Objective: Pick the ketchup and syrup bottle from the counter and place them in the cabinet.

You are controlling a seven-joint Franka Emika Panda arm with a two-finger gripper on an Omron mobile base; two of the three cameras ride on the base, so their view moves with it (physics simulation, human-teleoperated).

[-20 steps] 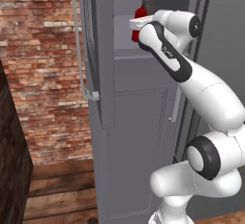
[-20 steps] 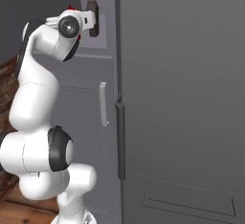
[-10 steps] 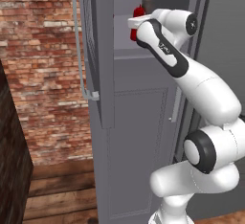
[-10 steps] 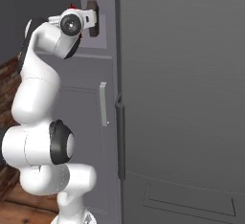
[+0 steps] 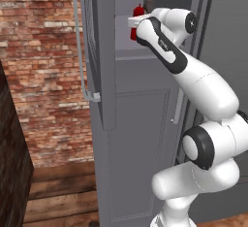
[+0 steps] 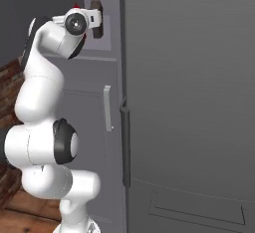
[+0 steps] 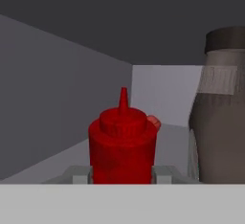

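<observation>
Inside the one open cabinet (image 5: 160,124), one syrup bottle (image 7: 221,108) is standing upright on the shelf, just beside one ketchup (image 7: 123,144), on the side farther from the cabinet's door. The pincer (image 7: 122,174) is pinching the ketchup, which is sitting upright between its fingertips (image 7: 79,173).

A red brick wall (image 5: 43,66) with pale mortar fills the left of the left base view. Below it runs a brown wooden plank floor (image 5: 58,199). A dark, near-black block (image 5: 12,172) stands at the left edge. Lighting is even and flat.
</observation>
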